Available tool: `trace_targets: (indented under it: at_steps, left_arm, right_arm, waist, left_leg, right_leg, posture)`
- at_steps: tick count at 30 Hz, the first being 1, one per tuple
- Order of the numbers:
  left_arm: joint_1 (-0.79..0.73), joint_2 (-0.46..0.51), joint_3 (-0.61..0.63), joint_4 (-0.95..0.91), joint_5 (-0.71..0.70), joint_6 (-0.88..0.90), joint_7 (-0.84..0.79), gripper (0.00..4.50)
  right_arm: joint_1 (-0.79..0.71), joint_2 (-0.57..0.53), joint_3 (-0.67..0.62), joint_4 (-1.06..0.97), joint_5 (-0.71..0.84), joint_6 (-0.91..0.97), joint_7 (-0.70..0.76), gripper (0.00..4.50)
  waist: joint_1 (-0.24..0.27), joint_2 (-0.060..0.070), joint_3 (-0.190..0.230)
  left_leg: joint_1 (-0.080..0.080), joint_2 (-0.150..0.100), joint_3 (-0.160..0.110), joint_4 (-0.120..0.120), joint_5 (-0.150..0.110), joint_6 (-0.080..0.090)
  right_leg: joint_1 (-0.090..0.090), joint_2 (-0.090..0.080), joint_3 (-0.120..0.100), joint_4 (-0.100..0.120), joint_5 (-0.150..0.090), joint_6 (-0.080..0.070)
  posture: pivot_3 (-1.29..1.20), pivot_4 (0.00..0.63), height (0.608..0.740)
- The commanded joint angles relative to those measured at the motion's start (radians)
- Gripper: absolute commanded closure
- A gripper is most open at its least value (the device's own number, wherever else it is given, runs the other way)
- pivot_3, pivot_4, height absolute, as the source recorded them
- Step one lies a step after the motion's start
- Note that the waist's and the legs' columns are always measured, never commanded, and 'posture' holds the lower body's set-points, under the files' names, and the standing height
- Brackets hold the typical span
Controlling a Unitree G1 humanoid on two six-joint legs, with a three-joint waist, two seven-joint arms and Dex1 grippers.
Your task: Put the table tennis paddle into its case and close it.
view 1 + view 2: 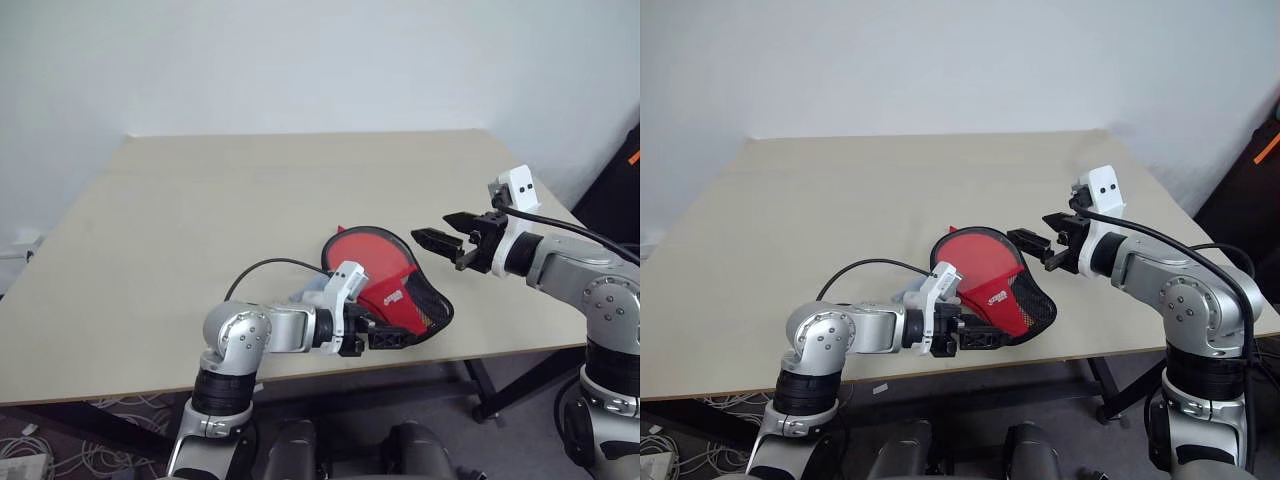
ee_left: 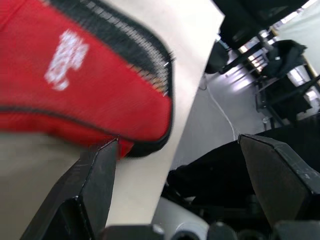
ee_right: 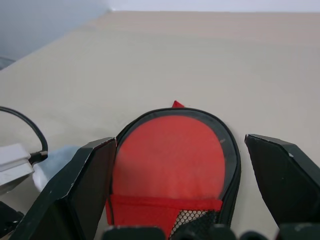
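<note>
The case (image 1: 405, 300) lies flat near the table's front edge, red with a white logo, a black mesh pocket and a black rim. Its round end is open, and the table tennis paddle's (image 3: 172, 160) red face shows inside; the handle is hidden. My left gripper (image 1: 385, 338) is open at the case's narrow end, with one finger (image 2: 95, 180) close beside the red fabric and nothing held. My right gripper (image 1: 447, 230) hovers open just above and to the right of the case's round end, pointing at it.
The beige table (image 1: 200, 200) stretches wide behind and to the left of the case. Its front edge (image 1: 480, 350) runs just past the case's narrow end. A black cable (image 1: 265, 266) loops over the table from my left wrist.
</note>
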Motion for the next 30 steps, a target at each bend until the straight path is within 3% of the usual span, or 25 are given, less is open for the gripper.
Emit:
trace_targets:
  at_steps: [1,30]
  left_arm:
    - [-0.005,-0.022,0.050,-0.017,-0.018,0.042,0.012,0.45]
    - [-0.063,-0.163,0.062,0.197,0.181,0.010,0.135,0.45]
  right_arm:
    - [0.005,0.007,-0.031,-0.048,0.024,-0.003,-0.018,0.00]
    - [-0.016,0.041,-0.030,-0.068,0.074,-0.001,-0.096,0.00]
  waist:
    - [0.000,0.000,0.000]
    - [0.017,0.001,-0.001]
  left_leg:
    - [0.000,0.000,0.000,0.000,0.000,0.000]
    - [0.000,-0.001,-0.001,0.000,-0.001,0.001]
  right_leg:
    - [0.000,0.000,0.000,0.000,0.000,0.000]
    - [0.000,-0.002,-0.001,-0.001,0.000,0.000]
  posture:
    - [0.00,0.000,0.654]
    - [0.00,0.000,0.654]
